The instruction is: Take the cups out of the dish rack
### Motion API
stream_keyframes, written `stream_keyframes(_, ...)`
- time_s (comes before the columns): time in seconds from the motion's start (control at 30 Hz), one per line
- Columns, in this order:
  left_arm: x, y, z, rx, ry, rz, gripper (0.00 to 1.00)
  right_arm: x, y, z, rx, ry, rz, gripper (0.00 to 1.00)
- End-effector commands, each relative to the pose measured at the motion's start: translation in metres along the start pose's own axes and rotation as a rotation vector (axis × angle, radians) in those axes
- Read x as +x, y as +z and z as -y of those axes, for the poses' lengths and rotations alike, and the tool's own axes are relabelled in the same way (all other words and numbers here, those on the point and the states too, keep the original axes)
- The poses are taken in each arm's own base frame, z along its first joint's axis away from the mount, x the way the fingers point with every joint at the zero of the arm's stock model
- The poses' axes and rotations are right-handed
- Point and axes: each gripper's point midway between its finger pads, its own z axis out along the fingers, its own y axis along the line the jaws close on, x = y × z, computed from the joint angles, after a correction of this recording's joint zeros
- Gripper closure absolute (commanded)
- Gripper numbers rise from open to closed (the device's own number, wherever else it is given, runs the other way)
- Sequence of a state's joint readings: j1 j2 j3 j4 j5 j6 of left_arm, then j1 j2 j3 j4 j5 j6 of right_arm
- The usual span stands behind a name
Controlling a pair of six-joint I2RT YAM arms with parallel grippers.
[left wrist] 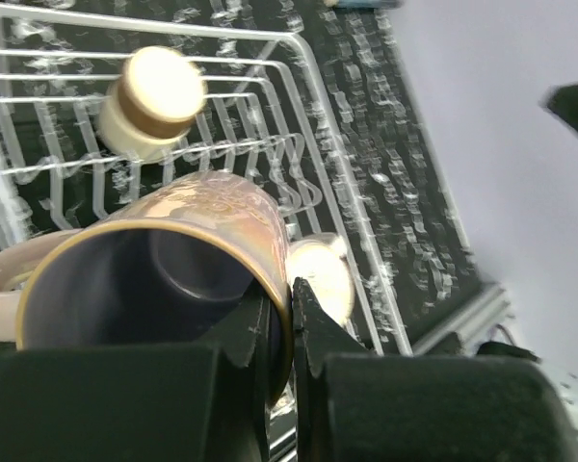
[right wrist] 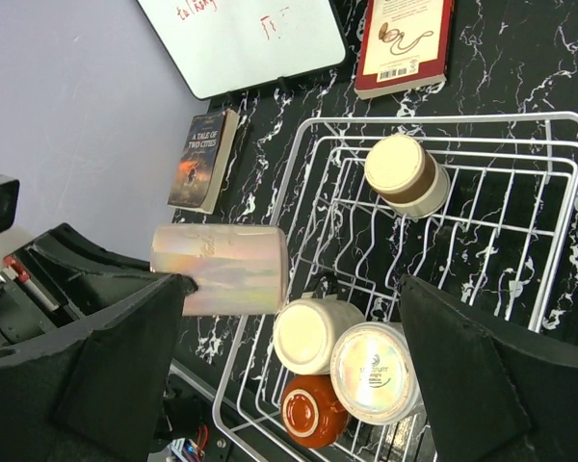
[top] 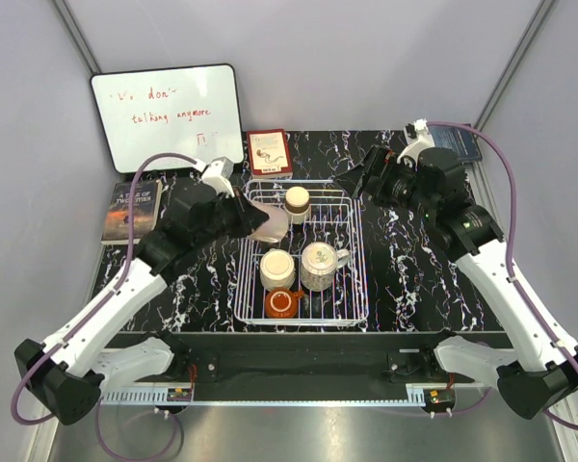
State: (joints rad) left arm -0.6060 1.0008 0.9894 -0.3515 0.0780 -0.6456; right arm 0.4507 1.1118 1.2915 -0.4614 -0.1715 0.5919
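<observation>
My left gripper (top: pixel 243 217) (left wrist: pixel 291 298) is shut on the rim of the pale pink cup (top: pixel 270 223) (left wrist: pixel 202 221) (right wrist: pixel 226 269), one finger inside and one outside. The cup lies on its side, lifted over the left edge of the white wire dish rack (top: pixel 358 241) (left wrist: pixel 299 115) (right wrist: pixel 559 120). Upside down in the rack stand a brown-rimmed cream cup (top: pixel 297 204) (right wrist: pixel 405 173), a cream cup (top: pixel 277 269) (right wrist: pixel 313 335), a speckled cup (top: pixel 318 265) (right wrist: pixel 374 373) and an orange-red cup (top: pixel 282 304) (right wrist: pixel 313 412). My right gripper (top: pixel 352 183) (right wrist: pixel 299 289) hovers open above the rack's back right, holding nothing.
A whiteboard (top: pixel 169 115) leans at the back left. A red book (top: pixel 269 152) lies just behind the rack and a dark book (top: pixel 132 210) at the table's left edge. Another dark book (top: pixel 458 144) sits at the back right. Grey walls close in on both sides.
</observation>
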Motion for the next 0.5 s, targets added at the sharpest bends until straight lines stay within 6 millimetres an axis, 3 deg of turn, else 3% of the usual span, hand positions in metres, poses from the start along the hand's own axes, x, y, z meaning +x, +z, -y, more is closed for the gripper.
stream_keyframes(0.0, -0.084, -0.012, -0.009, -0.151, 0.058, 0.216, 1.00, -0.004, 0.001, 0.008, 0.041, -0.045, 0.026, 0.00)
stream_keyframes(0.17, -0.115, -0.004, -0.090, -0.446, 0.033, 0.200, 1.00, -0.004, 0.008, 0.017, 0.088, -0.080, -0.003, 0.00)
stream_keyframes(0.33, -0.140, 0.001, -0.134, -0.650, 0.106, 0.171, 1.00, -0.003, 0.011, 0.028, 0.141, -0.096, -0.012, 0.00)
stream_keyframes(0.37, -0.133, 0.016, -0.151, -0.698, 0.117, 0.118, 1.00, 0.000, 0.013, 0.031, 0.150, -0.095, -0.019, 0.00)
stream_keyframes(0.47, -0.136, 0.033, -0.172, -0.753, 0.109, 0.066, 1.00, 0.006, 0.019, 0.043, 0.194, -0.090, -0.043, 0.00)
